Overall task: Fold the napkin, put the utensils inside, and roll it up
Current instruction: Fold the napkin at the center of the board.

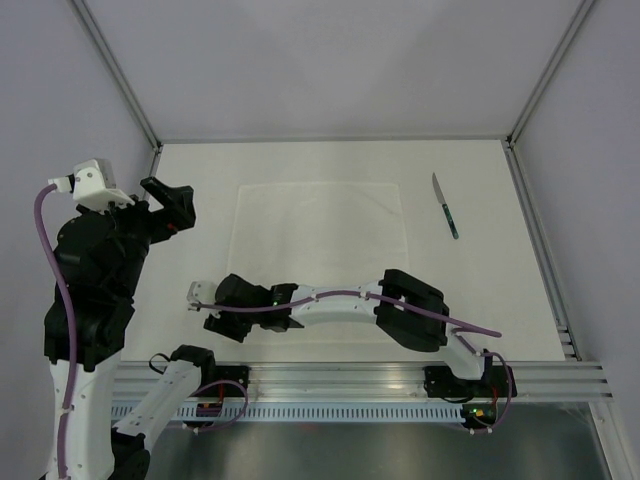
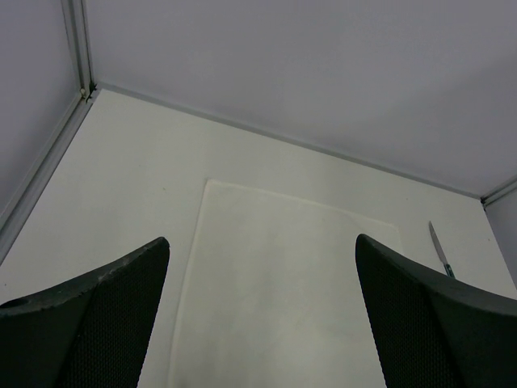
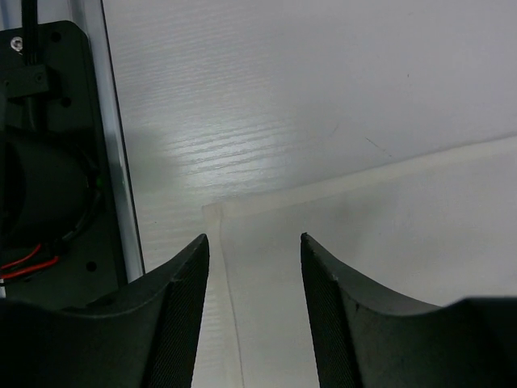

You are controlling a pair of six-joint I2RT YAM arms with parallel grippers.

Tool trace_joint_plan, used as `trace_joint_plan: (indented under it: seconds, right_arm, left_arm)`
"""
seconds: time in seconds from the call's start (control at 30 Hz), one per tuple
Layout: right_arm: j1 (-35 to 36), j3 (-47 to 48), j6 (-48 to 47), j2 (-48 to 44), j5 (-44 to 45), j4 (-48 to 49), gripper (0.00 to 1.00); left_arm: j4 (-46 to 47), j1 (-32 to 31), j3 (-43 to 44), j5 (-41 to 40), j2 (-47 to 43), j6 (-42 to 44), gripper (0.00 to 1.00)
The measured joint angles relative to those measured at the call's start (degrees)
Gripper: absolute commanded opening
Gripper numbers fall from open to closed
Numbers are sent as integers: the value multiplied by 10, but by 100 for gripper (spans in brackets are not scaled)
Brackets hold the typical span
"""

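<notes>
Evidently folding was only beginning: my right hand [image 3: 254, 239], half-open and empty, straddled the near-left corner of the flat napkin [image 1: 320, 235]. Next, I judged, it needed to pinch that thin corner cleanly.

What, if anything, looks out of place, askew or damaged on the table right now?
Nothing stands out. The napkin lies flat and unfolded, its edges roughly square with the table. The knife lies on bare table to its right, clear of it. No spill or damage shows.
</notes>
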Motion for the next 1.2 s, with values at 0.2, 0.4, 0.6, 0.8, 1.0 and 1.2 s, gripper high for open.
trace_joint_plan:
  seconds: [0.2, 0.4, 0.6, 0.8, 1.0, 1.2]
  right_arm:
    - [2, 3, 10, 32, 9, 10, 51]
    - [21, 17, 17, 59, 24, 11, 50]
    - [38, 35, 17, 60, 31, 9, 50]
    - [39, 39, 19, 60, 39, 9, 50]
    - [38, 46, 19, 73, 45, 9, 50]
    - [38, 50, 21, 87, 52, 11, 47]
  left_arm:
    - [-4, 0, 0, -7, 3, -5, 100]
    - [-6, 0, 0, -7, 5, -10, 100]
    - [-10, 0, -1, -9, 4, -10, 100]
    - [-13, 0, -2, -9, 3, -10, 100]
    - [-13, 0, -5, -9, 2, -10, 100]
    - [-17, 0, -11, -9, 1, -10, 100]
